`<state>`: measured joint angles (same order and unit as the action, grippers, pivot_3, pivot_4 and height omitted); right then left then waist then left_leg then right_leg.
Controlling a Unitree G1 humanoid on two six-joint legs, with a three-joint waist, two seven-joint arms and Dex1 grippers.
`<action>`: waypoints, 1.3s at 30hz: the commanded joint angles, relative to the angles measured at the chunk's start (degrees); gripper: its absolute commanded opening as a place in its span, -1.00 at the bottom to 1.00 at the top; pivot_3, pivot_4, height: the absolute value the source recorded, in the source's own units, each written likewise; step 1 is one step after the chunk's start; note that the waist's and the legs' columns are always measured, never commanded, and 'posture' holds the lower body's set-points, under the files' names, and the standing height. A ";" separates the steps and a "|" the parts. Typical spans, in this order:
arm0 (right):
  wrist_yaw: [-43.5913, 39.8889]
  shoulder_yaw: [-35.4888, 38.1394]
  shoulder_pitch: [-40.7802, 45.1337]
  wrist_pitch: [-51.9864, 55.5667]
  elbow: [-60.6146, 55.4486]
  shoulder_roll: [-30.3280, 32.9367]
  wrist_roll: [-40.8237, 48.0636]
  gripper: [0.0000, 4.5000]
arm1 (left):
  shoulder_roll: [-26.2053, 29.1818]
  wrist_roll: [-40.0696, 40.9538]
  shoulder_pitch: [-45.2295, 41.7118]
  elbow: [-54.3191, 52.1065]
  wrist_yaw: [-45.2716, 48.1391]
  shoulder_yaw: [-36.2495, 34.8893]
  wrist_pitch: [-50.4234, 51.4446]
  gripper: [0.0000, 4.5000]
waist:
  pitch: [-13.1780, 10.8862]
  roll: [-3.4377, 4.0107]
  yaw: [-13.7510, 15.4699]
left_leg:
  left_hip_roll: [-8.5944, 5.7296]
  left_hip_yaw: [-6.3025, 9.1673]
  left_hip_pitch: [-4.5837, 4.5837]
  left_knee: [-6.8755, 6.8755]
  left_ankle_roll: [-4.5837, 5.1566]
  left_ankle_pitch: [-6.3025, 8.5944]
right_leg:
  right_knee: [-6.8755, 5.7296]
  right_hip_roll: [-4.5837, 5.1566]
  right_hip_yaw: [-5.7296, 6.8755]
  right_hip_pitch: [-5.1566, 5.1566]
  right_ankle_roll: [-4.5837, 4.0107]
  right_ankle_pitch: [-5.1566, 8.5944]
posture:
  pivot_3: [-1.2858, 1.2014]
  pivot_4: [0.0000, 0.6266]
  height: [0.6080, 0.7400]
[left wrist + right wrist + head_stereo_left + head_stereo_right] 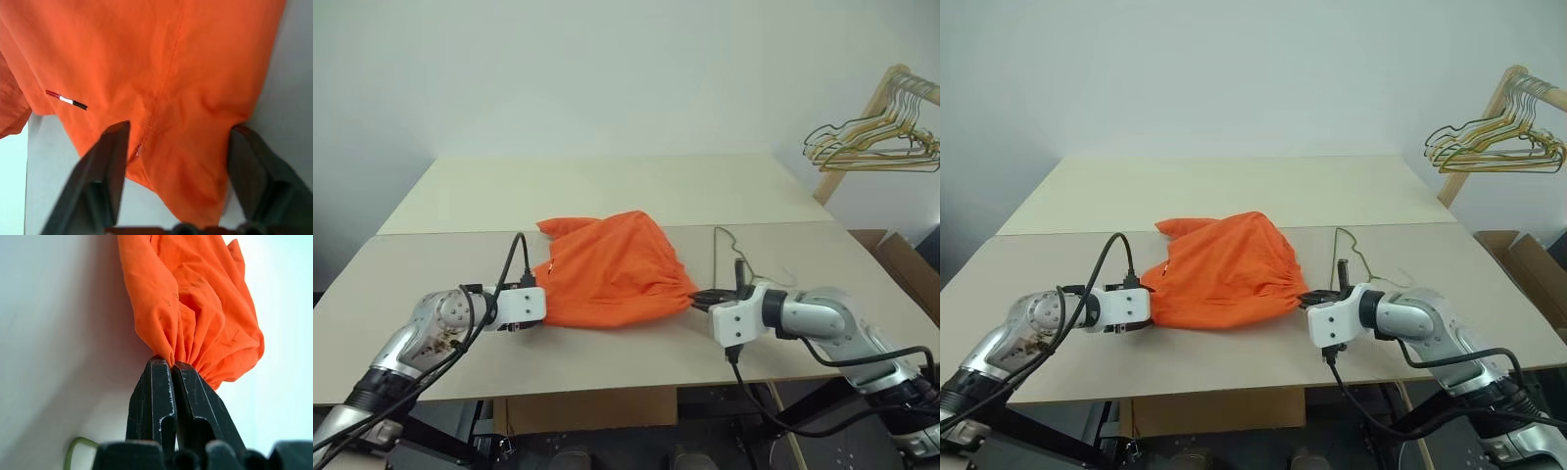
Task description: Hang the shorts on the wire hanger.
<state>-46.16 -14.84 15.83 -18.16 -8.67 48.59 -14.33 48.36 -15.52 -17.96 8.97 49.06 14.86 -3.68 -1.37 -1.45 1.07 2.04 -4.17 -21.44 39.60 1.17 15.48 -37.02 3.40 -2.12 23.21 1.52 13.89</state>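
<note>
A: What is seen at the two grippers?

B: The right gripper (172, 367) is clamped tight on a gathered edge of the shorts (612, 266); the left gripper (178, 161) is spread apart, one finger (105, 171) on either side of a seamed fold of the orange cloth, with nothing pinched.

A: How many of each thing are counted?

B: One pair of shorts; one wire hanger (734, 257); one bunch of hangers (876, 137) on a wooden rack (862, 122) at the far right.

A: How are they laid?

B: The shorts are bunched on the table (607, 191) between the grippers, the long axis running left to right; the wire hanger is laid flat just right of them, its length running away from the robot.
</note>
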 commanded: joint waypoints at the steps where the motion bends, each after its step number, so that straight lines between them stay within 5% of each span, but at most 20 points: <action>1: -0.25 2.23 0.30 0.60 -1.95 -0.07 1.26 -1.00 | -0.73 -0.57 -2.10 1.22 -0.43 -0.24 -1.18 -0.23 | 0.00 0.00 -0.31 | 0.00 0.00 -0.01 0.00 0.00 0.00 | 0.00 0.00 0.00 0.01 0.00 0.00 | 0.03 -1.00 1.00; 6: -0.36 1.99 0.40 0.86 -1.93 -0.45 1.35 -1.00 | -0.40 -0.31 -2.46 2.30 0.43 -0.83 -2.65 -0.97 | 0.00 0.00 -0.73 | 0.01 0.00 -0.02 -0.01 0.02 0.01 | 0.00 -0.01 -0.02 0.03 0.01 0.00 | 0.04 -1.00 1.00; 12: -1.24 1.88 1.45 0.71 -0.80 -0.94 1.73 -1.00 | 2.21 2.01 -2.82 3.65 4.29 -1.96 -6.99 -0.97 | 0.00 0.00 -0.77 | 0.01 -0.01 -0.02 -0.01 0.03 0.02 | 0.00 -0.01 -0.03 0.03 0.01 0.00 | 0.05 -1.00 1.00; 21: -5.79 2.07 0.84 -1.29 -0.11 1.33 4.89 -1.00 | 14.58 13.76 1.52 1.28 22.02 -5.25 -16.48 -0.97 | -0.02 0.01 -1.12 | 0.10 -0.15 -0.02 -0.01 0.07 0.05 | 0.00 0.01 -0.05 0.08 -0.02 0.02 | 0.06 -1.00 1.00; 30: -16.90 2.17 -6.13 -4.39 -4.21 9.50 13.82 -1.00 | 21.03 21.14 12.81 -9.11 26.45 -10.14 -14.43 -0.97 | -0.04 0.00 -0.53 | 0.34 -0.40 0.02 0.00 0.13 0.09 | 0.00 0.04 -0.14 0.08 0.03 0.05 | 0.07 -1.00 1.00; 35: -12.59 3.68 1.39 3.21 -0.74 2.81 16.44 -1.00 | 14.45 21.03 4.28 -8.32 19.77 -10.96 -6.70 -0.97 | -0.05 -0.02 -0.42 | 0.54 -0.62 0.32 0.03 0.12 0.09 | -0.04 -0.08 -0.14 -0.06 -0.09 0.42 | 0.07 -1.00 1.00; 39: -7.30 4.74 16.41 9.18 10.04 -4.18 14.31 -1.00 | 5.90 16.46 -14.33 2.96 12.23 -9.66 -0.29 -0.97 | -0.08 -0.07 -0.31 | 0.45 -0.65 0.27 0.17 0.10 0.06 | -0.08 -0.26 -0.15 -0.06 0.35 0.03 | 0.07 -1.00 1.00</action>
<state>-56.55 -13.96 27.72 -11.31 -1.94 45.10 0.23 54.98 2.80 -26.85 7.73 64.95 6.21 -5.84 -1.46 -1.52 0.76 2.49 -4.80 -21.24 39.77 1.26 15.53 -37.06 3.10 -2.27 23.19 1.77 13.83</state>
